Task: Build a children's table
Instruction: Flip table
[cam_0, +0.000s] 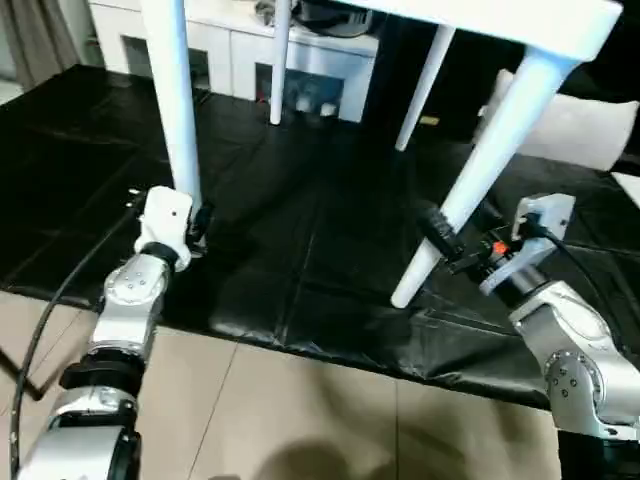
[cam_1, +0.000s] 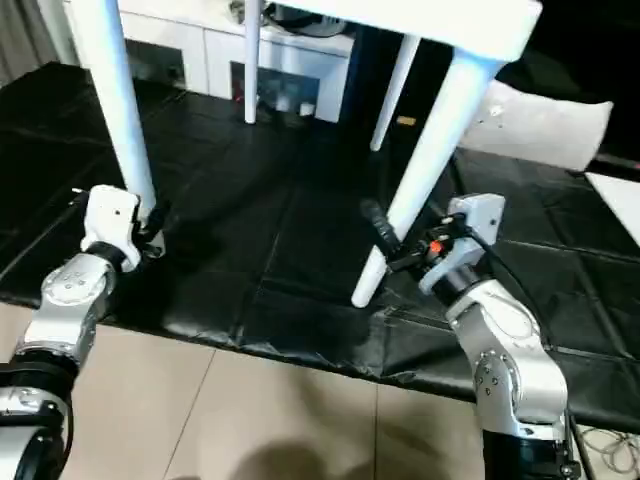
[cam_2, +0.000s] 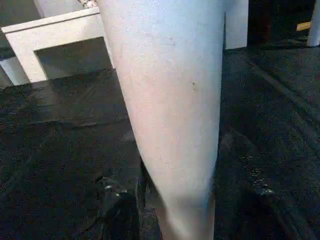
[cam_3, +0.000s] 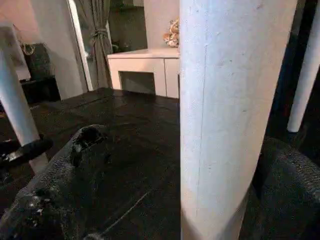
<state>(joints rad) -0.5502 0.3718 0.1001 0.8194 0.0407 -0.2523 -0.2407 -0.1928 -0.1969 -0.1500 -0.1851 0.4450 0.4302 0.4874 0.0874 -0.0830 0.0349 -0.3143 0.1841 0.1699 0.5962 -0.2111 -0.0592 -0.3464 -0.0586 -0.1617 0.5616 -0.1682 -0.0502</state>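
The children's table stands upright on the black-covered work table (cam_0: 300, 250), with its white tabletop (cam_0: 520, 25) at the top of the head views. My left gripper (cam_0: 195, 228) is shut on the lower end of the near left leg (cam_0: 175, 110). The left wrist view shows that leg (cam_2: 170, 100) pressed between the dark fingers (cam_2: 117, 210). My right gripper (cam_0: 445, 242) is open around the near right leg (cam_0: 480, 170), low down. In the right wrist view this leg (cam_3: 230, 110) rises between the fingers (cam_3: 60, 175), with a gap on one side. Two far legs (cam_0: 280, 60) stand behind.
A white cabinet (cam_0: 250, 50) stands behind the work table. A white cushion (cam_0: 580, 125) lies at the back right. The black cover's front edge (cam_0: 300, 340) runs just below both grippers, with tiled floor (cam_0: 300, 420) under it. A black cable (cam_0: 50, 310) hangs along my left arm.
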